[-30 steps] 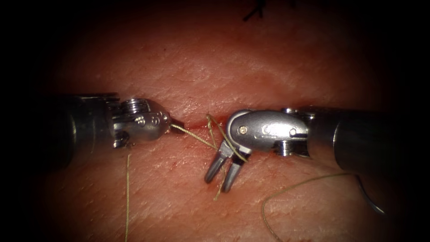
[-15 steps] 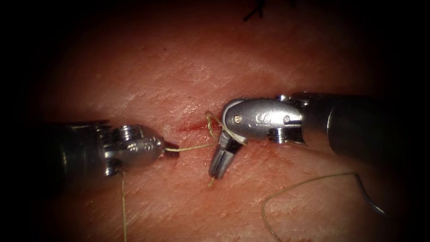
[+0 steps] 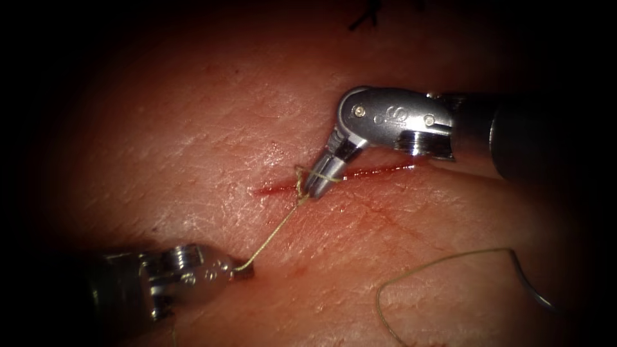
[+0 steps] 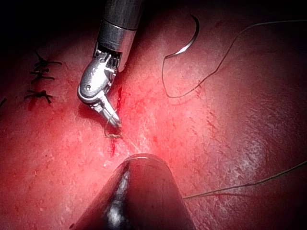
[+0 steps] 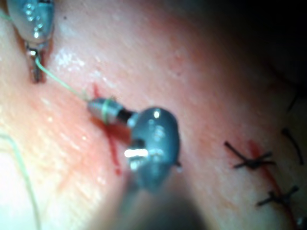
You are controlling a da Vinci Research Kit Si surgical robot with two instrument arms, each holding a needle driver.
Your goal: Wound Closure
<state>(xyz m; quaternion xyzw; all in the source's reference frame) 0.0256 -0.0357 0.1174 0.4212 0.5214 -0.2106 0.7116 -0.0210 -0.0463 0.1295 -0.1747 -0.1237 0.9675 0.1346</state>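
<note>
thread (image 3: 273, 234): fine, limp, light, likely slippery; runs taut from the cut (image 3: 276, 189) to the left tool (image 3: 244, 270), jaws clamped on it. right tool (image 3: 315, 186), loop round its closed jaws, at the cut. needle (image 3: 533, 283) free on the tissue (image 3: 193, 128), right side. best gripped near the knot.

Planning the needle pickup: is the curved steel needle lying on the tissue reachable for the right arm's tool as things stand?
Probably not directly: the right tool is shut on the pale thread looped round its fingers; the curved steel needle lies free on the tissue, nothing covering it.
</note>
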